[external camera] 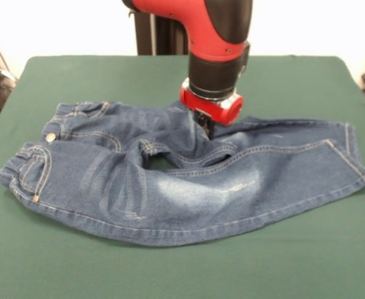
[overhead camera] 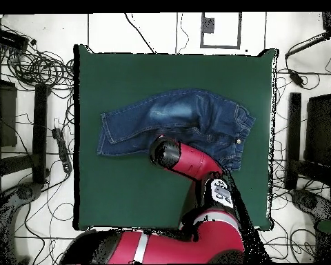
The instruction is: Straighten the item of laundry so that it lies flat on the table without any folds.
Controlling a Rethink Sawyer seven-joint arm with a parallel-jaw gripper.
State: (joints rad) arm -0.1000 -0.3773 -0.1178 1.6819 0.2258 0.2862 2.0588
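The small blue denim jeans [external camera: 170,187] lie across the middle of the green table [external camera: 182,268]. The waistband is at the left in the front view and the legs run to the right. The near leg lies flat with faded patches. The far leg is rumpled and partly tucked behind it, and a small gap of green shows at the crotch. My gripper [external camera: 208,129] points straight down and presses into the wrinkled denim of the far leg next to the crotch, its tips sunk in the cloth. In the overhead view the jeans [overhead camera: 175,117] lie on the table [overhead camera: 127,193], and my red arm [overhead camera: 189,162] hides the gripper.
The robot pedestal [external camera: 161,31] stands at the table's far edge. Cables and dark equipment [overhead camera: 30,69] lie on the floor around the table. Bare green cloth surrounds the jeans on all sides, widest along the front edge [external camera: 182,280].
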